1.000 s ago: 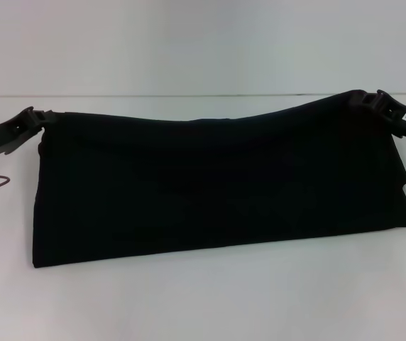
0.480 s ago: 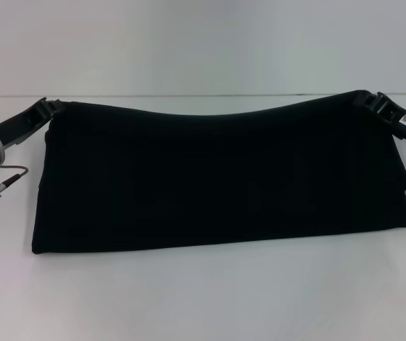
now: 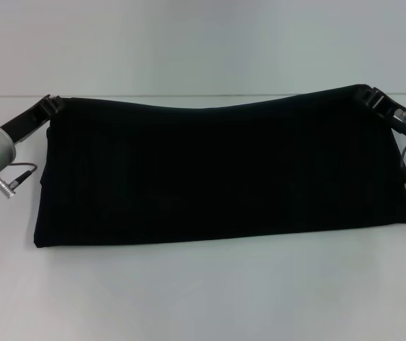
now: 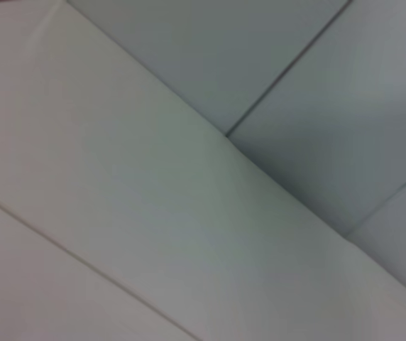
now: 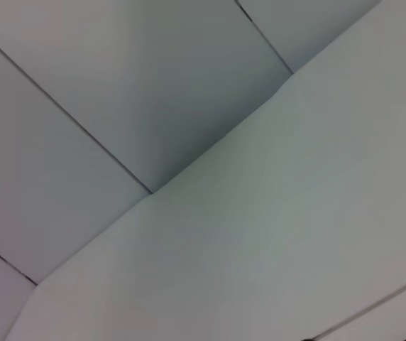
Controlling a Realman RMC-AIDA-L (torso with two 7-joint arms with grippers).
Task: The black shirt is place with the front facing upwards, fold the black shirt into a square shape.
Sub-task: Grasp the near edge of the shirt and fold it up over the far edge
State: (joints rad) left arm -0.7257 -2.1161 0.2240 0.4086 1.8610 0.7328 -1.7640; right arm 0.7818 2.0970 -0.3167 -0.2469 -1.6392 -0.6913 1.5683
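The black shirt [image 3: 217, 170] hangs as a wide folded band in the head view. Its upper edge is lifted off the white table [image 3: 203, 291] and its lower fold rests on it. No lettering or label shows on the cloth. My left gripper [image 3: 50, 105] is shut on the upper left corner. My right gripper [image 3: 368, 94] is shut on the upper right corner, slightly higher. The upper edge sags a little between them. Neither wrist view shows the shirt or any fingers.
A pale wall [image 3: 203, 42] rises behind the table's far edge. Bare white table lies in front of the shirt. The left wrist view shows only pale wall panels [image 4: 189, 177], as does the right wrist view with its panels [image 5: 189, 177].
Both grippers have pulled the shirt's upper edge tauter, so its sag is shallower. The left gripper moved inward. The lower fold has slid slightly farther back.
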